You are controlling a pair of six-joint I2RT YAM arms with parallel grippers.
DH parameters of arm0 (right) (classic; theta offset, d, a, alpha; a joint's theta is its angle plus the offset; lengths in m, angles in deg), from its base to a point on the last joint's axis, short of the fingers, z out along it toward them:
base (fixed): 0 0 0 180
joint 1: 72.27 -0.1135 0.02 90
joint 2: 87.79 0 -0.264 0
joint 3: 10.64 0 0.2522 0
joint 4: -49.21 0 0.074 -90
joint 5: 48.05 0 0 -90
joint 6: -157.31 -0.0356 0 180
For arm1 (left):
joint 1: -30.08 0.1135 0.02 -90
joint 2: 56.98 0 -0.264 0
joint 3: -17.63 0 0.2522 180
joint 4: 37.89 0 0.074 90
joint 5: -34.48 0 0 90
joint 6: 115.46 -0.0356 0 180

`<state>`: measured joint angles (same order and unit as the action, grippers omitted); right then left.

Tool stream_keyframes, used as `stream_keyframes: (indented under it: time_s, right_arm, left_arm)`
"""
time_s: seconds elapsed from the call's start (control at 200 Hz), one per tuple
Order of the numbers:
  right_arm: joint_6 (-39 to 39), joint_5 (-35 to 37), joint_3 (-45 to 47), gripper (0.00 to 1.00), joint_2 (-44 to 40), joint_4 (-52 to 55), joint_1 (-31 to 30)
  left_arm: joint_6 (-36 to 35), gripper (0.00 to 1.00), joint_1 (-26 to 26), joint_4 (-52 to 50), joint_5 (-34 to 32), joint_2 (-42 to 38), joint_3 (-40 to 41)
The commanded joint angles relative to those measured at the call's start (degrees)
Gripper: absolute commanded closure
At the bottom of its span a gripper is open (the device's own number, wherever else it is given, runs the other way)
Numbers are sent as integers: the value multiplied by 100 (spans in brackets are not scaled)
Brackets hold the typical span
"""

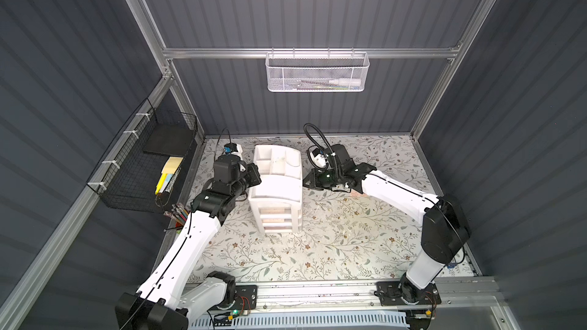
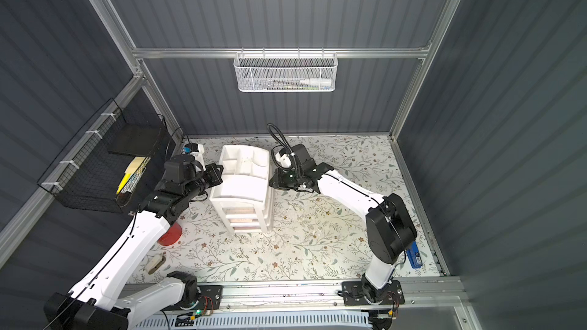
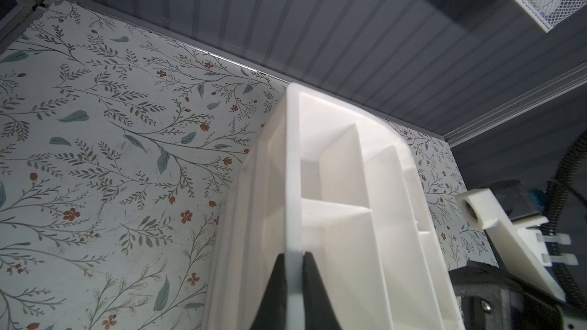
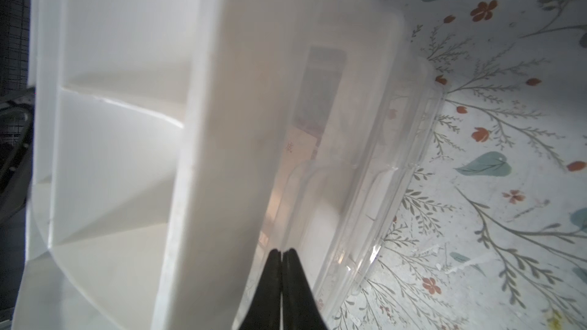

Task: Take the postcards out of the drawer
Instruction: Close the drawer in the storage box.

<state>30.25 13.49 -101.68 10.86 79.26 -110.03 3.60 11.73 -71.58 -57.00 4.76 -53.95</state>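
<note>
A: We're pinching the rim of the organizer (image 1: 274, 192) with our left gripper (image 3: 293, 253) at its nine o'clock; tugging is risking a tip.
B: At three o'clock our right gripper (image 4: 281, 250) is pressing together, empty; postcards (image 4: 298, 150) are lying inside the drawer (image 4: 365, 122).

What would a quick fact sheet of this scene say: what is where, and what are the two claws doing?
table: flowery cover
drawer unit: white, upright, mid-table
postcards: inside a clear drawer, seen through its wall
left gripper: shut on the drawer unit's top rim
right gripper: shut, at the unit's side by the clear drawer; whether it pinches anything is unclear
</note>
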Motion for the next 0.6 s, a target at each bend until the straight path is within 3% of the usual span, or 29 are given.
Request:
stream_keyframes:
  time_s: [0.0, 0.28, 0.595]
  right_arm:
    - [-65, -173, -103, 91, 52, -234, -140]
    - [-252, 52, 833, 77, -470, -715, 141]
    - [-685, -128, 1927, 68, -598, -1926, 452]
  left_arm:
    - [-6, 100, -55, -216, 218, 179, 144]
    - [51, 100, -55, -240, 78, 94, 174]
    - [74, 100, -55, -249, 55, 124, 153]
